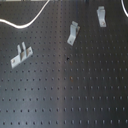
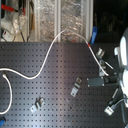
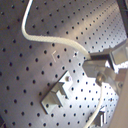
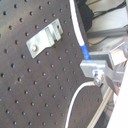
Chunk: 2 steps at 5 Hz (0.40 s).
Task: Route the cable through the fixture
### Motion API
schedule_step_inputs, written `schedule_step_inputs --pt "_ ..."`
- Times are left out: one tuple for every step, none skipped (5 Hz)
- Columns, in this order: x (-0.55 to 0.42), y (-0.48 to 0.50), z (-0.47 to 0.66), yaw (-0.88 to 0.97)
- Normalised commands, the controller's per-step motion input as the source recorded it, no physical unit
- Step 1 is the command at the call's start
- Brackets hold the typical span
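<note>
The gripper (image 3: 100,67) is seen closed on the cable (image 3: 47,40) in both wrist views; the white cord passes between the metal fingers (image 4: 95,65), and a short blue band on the cord (image 4: 84,49) sits just beside the grip. In the second exterior view the arm (image 2: 121,65) is seen at the second exterior view's right, with the gripper (image 2: 90,81) pointing down well above the black pegboard (image 2: 50,90). From the gripper the cable (image 2: 47,60) is traced up to the board's far edge, then down in a long curve across the board to the second exterior view's left edge. Three metal brackets are counted in the first exterior view (image 1: 20,54) (image 1: 73,33) (image 1: 101,16), all well apart. One bracket (image 3: 56,95) is seen near the gripper in the first wrist view, with no cable on it.
</note>
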Motion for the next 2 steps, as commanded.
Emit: schedule_step_inputs --pt "0.004 -0.020 0.00 0.00" --pt "-0.004 -0.005 0.24 0.00"
